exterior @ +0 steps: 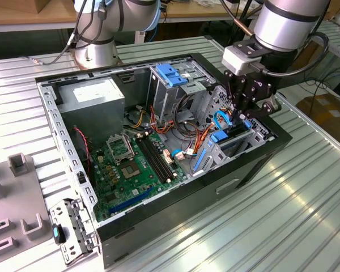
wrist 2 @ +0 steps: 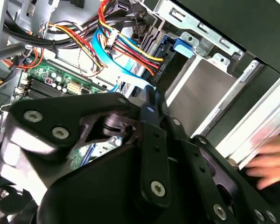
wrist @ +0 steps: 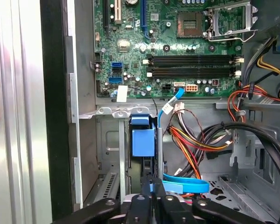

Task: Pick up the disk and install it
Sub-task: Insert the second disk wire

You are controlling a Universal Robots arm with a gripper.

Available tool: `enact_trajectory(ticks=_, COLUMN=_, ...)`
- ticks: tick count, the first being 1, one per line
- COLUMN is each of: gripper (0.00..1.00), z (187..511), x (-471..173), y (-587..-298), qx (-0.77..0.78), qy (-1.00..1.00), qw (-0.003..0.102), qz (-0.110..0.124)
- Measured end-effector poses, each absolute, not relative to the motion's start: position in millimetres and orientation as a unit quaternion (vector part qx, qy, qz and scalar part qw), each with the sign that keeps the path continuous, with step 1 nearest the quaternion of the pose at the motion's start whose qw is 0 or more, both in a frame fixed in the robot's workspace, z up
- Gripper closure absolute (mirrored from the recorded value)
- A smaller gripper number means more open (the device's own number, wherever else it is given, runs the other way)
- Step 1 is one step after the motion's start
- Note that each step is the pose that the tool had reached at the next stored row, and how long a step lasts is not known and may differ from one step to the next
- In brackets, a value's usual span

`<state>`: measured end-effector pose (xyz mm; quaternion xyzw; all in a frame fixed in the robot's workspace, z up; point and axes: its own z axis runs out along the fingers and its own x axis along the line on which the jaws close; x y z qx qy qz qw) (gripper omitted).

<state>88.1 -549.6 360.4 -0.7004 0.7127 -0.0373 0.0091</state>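
The disk point(wrist: 143, 137) stands on edge in the narrow drive bay at the case's front corner, its bright blue carrier facing the first wrist view. Its far blue end tab point(wrist 2: 183, 45) sits against the bay's metal frame in the second wrist view. My gripper point(wrist: 152, 189) is closing on the carrier's near blue end. In the exterior view the gripper point(exterior: 245, 120) hangs straight down over the bay at the case's right end, and the blue carrier point(exterior: 222, 136) shows just below it. Most of the disk's face is hidden inside the bay.
The open computer case point(exterior: 68, 144) holds a green motherboard point(exterior: 130, 164), a grey power-supply box point(exterior: 93, 96) and a metal cage with a blue handle point(exterior: 170, 73). Loose cables point(wrist: 196, 140) lie beside the bay. A blurred hand point(wrist 2: 270, 158) is outside the case. A grey fixture point(exterior: 17, 209) lies at the exterior view's left.
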Motion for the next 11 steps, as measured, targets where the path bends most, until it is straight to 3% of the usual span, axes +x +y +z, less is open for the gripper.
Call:
enact_trajectory(ticks=2, gripper=0.89, z=360.5, x=88.1, y=-549.6, qx=-0.7, qy=0.713, qw=0.009, qz=-0.037)
enact_trajectory(ticks=11, gripper=0.89, z=360.7, x=88.1, y=-549.6, qx=-0.7, qy=0.713, qw=0.009, qz=-0.037)
